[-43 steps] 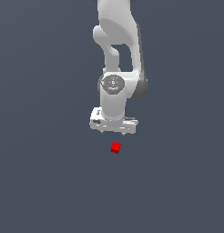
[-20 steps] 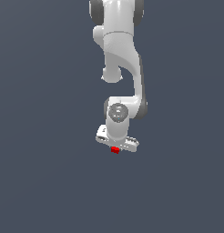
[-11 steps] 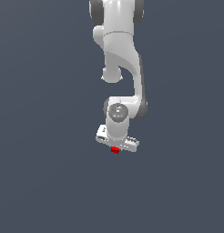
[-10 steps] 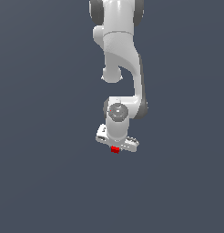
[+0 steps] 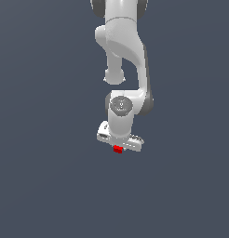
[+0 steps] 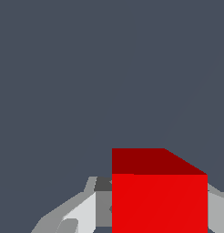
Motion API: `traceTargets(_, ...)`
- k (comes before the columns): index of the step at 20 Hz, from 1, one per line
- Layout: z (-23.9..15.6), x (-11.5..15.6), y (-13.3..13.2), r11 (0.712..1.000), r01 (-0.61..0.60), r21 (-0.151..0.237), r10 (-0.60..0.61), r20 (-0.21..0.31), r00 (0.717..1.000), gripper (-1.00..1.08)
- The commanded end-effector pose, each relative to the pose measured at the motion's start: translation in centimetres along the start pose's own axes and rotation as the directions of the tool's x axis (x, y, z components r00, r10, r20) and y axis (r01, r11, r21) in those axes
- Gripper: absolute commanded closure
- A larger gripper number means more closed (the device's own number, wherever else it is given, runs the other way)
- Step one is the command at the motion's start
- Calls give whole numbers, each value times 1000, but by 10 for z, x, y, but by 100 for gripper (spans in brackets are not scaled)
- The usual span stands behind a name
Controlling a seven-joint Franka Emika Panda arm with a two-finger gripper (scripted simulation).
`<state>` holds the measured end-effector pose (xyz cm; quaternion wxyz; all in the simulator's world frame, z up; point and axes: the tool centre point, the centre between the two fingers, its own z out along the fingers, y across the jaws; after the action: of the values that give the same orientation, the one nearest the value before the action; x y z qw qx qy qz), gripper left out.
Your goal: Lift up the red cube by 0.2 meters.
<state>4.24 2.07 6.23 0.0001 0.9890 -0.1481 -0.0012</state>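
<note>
Jaws of the white Panda gripper (image 5: 118, 149) closed onto the small, matte, bright red cube (image 5: 117, 149).
Exterior view shows only a red sliver beneath the hand; wrist view shows the cube (image 6: 159, 195) wedged between grey fingers (image 6: 84, 211).

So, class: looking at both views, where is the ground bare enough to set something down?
Almost everywhere: plain grey ground lies bare on every side of the white robot arm. The only crowded spot is under the gripper, where the small bright red cube sits between its fingers.
</note>
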Motion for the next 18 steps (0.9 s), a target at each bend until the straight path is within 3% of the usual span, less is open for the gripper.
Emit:
traceTargets(1, -21, 0, 0, 1000, -1, 1, 1, -2, 1000, 108)
traceTargets(11, -119, 0, 1, 1000, -3, 1, 3, -2, 1000, 108)
traceTargets(18, -160, 1, 0, 1000, -3, 0, 3, -2, 1000, 108)
